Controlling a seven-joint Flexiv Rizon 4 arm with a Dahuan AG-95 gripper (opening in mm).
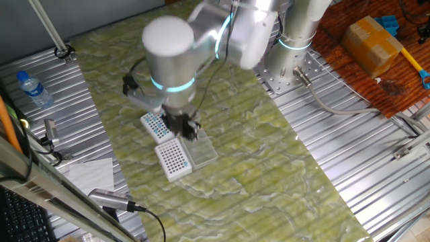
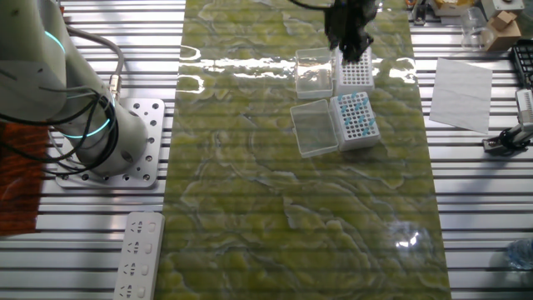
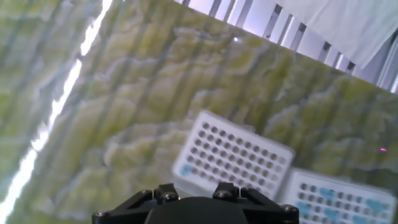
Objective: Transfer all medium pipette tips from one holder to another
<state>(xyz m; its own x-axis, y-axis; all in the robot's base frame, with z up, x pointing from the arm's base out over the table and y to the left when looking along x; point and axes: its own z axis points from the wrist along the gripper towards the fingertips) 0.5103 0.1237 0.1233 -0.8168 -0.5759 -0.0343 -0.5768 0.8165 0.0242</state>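
Two white tip holders lie side by side on the green mat. One holder (image 2: 356, 119) (image 1: 155, 125) carries medium pipette tips (image 2: 354, 112), which show as light-blue dots. The other holder (image 2: 356, 73) (image 1: 173, 158) (image 3: 233, 158) is mostly dark bare holes, with a single blue top at one corner (image 3: 185, 169). Clear lids (image 2: 315, 129) (image 2: 315, 71) lie open beside them. My gripper (image 2: 350, 46) (image 1: 185, 129) hangs just above the mostly bare holder. In the hand view only the hand's dark body (image 3: 196, 208) shows and the fingertips are out of sight.
The arm's base (image 2: 125, 146) stands on ribbed metal beside the mat. A power strip (image 2: 137, 254) lies in front of it. A paper sheet (image 2: 462, 92) and a clamp (image 2: 508, 140) sit beyond the holders. A water bottle (image 1: 33, 89) stands at the table's far corner.
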